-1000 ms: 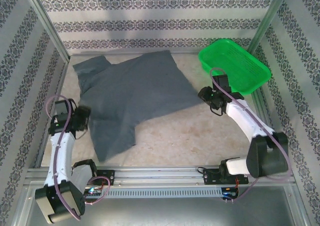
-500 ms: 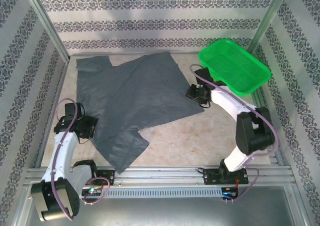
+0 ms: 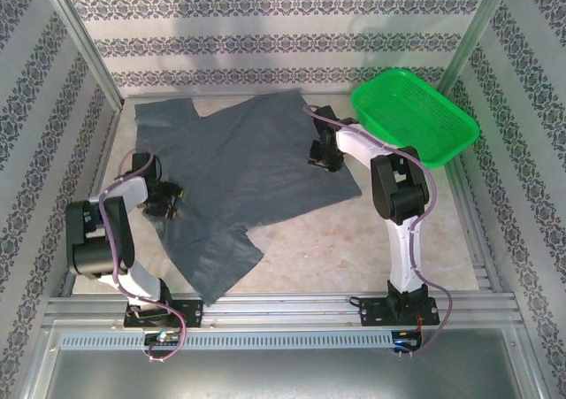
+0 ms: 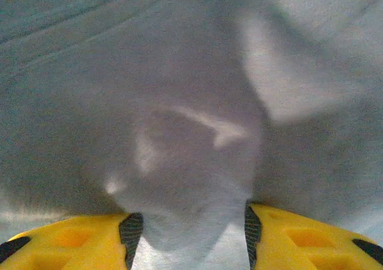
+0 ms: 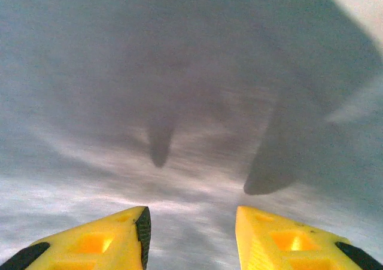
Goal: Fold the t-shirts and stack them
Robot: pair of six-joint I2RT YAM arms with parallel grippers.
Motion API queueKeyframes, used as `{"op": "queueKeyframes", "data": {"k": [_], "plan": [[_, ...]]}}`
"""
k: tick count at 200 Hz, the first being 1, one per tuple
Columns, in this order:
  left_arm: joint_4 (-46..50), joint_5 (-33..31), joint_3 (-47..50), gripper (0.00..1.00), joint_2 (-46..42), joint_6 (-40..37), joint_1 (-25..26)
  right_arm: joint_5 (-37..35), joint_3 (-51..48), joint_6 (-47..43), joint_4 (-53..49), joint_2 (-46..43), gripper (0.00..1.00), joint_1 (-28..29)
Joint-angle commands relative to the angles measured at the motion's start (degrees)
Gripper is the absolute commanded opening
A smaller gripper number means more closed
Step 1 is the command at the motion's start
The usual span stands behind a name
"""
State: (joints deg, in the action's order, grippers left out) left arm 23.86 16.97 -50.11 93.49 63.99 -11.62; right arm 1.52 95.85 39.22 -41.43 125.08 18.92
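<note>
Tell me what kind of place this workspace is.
Likely a lab test cell, not a home: an aluminium frame boxes in the table, patterned panels wall it, and a grey t-shirt and green basket lie inside.

From above the light is even and soft, most things sharp but my left gripper blurred, shadows faint. At my right wrist the t-shirt (image 5: 179,72) smears sideways, probably motion blur, with two dark shadows across it. At my left wrist it is close and unfocused.

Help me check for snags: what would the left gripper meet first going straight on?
The grey t-shirt: its cloth lies right ahead of the open left gripper, probably touching; depth is unclear.
</note>
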Motion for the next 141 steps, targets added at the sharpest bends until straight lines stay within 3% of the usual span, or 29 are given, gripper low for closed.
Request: {"op": "queueKeyframes", "data": {"k": [1, 12, 42, 82, 107, 141], "plan": [[-3.03, 4.04, -4.41, 0.54, 8.0, -4.09, 1.64, -5.04, -3.19, 1.42, -9.46, -0.89, 0.42, -2.64], [-3.18, 5.49, -7.33, 0.54, 11.12, -5.52, 2.73, -2.86, -5.37, 0.74, -8.25, -2.39, 0.41, -3.65], [-1.37, 7.47, -16.11, 0.56, 18.64, -7.63, 6.22, -4.96, -8.57, 2.16, -10.41, -5.34, 0.41, -5.87], [1.66, 7.18, -23.13, 0.58, 22.57, -8.59, 8.51, -1.38, -20.14, 5.47, -4.75, -12.37, 0.41, -11.7], [6.34, 2.08, -22.65, 0.59, 17.75, -10.39, 8.62, 6.25, -20.35, 3.76, -1.01, -12.73, 0.41, -12.29], [15.42, -12.25, -16.32, 0.74, 1.68, -13.22, 8.68, 3.18, -18.14, 1.11, -2.15, -18.77, 0.49, -8.85]]}}
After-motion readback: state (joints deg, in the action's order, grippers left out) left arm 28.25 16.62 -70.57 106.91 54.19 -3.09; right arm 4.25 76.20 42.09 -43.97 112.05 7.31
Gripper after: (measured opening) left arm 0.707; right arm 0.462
